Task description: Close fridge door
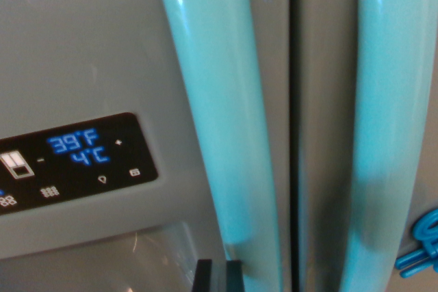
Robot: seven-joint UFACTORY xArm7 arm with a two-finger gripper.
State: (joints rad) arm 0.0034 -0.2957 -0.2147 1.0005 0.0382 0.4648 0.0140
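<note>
A grey fridge door [89, 46] fills the wrist view's left, seen very close. Low on it sits a black control panel [72, 162] with blue digits reading 39°F and 4°C and small white icons. Below the panel the door curves into a pale dispenser recess [116, 261]. Just right of the panel a glossy turquoise handle [226, 121] runs top to bottom, slightly tilted. At the bottom edge, beside that handle's foot, two dark tips of the pincer [219, 275] poke into view with a narrow gap between them, gripping nothing. Next comes the dark seam [294, 128] between the two doors, which looks shut. A second turquoise handle [387, 121] follows, then a blue clip-like object [421, 247] at the right edge.
</note>
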